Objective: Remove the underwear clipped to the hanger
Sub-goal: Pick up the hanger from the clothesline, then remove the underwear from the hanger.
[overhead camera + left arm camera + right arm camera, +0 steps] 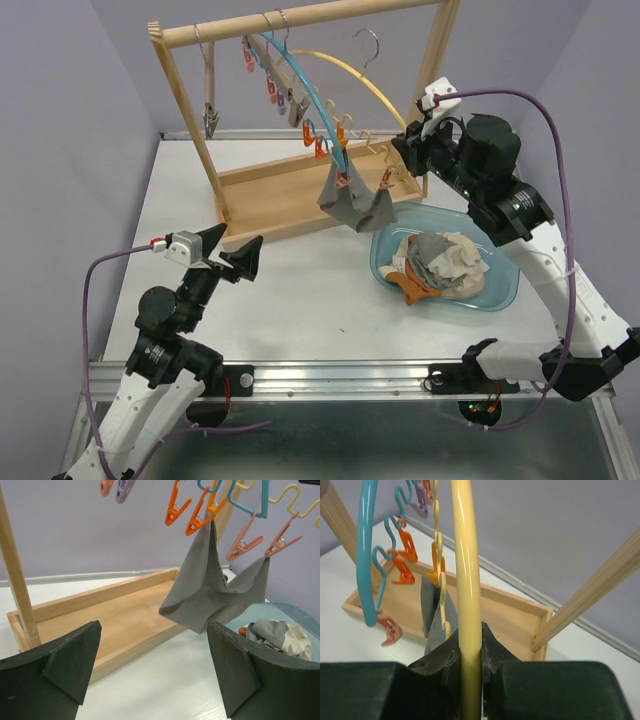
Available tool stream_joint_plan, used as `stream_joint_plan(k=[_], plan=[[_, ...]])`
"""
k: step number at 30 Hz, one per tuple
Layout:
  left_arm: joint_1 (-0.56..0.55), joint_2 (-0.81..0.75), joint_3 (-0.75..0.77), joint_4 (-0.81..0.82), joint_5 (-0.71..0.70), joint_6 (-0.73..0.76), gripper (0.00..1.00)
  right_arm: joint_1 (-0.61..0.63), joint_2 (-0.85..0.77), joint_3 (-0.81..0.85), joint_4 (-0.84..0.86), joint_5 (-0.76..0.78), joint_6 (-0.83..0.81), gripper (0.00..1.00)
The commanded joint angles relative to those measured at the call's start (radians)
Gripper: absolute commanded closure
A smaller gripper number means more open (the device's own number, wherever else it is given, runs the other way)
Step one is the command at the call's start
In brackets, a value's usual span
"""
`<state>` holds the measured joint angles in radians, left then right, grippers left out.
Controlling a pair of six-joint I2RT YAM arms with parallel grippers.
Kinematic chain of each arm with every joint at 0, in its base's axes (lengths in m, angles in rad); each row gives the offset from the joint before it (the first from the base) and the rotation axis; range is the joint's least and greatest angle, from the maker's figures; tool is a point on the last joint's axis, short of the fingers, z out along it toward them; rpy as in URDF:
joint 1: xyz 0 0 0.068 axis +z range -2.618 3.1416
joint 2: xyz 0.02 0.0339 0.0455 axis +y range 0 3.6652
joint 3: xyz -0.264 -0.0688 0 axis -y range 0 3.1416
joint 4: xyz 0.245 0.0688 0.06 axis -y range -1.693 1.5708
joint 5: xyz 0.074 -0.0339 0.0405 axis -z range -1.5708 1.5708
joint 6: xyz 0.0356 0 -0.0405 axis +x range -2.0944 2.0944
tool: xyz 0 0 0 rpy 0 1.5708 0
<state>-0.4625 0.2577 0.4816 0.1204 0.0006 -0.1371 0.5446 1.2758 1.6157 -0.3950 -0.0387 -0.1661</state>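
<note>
Grey underwear [356, 205]: hangs from two clips [281, 542] above mid counter [300, 310], ahead-right of my left jaws.
Left gripper [238, 246]: spread, empty.
Right gripper [410, 150]: nearer; pinching yellow hanger [352, 74].

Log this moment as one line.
right hand: shut on yellow hanger | left hand: open | grey underwear: clipped | tub: holds garments

Open table [300, 300] at centre frame, between the left gripper [238, 242], jaws spread, and the hanging grey underwear [355, 205]. At upper left the wooden tray [265, 195] walls bar a low approach, with the rack post [195, 130] beside them. At lower right sits the blue tub [500, 292]. The right gripper [408, 155], clamped on the yellow hanger [350, 70], fills the right side.
</note>
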Motion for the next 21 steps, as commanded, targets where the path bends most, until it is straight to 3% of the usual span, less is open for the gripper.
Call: stream_joint_plan(k=[1,13,21], plan=[[0.008,0.003,-0.021,0.082,0.073,0.022,0.01,0.002,-0.094,-0.121,0.084,-0.007,-0.009,0.99],[0.008,0.003,-0.055,0.137,0.150,0.044,0.01,-0.043,-0.401,-0.428,0.033,0.011,-0.024,1.00],[0.008,0.044,-0.066,0.180,0.255,0.068,0.01,-0.121,-0.567,-0.520,-0.131,-0.107,-0.105,1.00]])
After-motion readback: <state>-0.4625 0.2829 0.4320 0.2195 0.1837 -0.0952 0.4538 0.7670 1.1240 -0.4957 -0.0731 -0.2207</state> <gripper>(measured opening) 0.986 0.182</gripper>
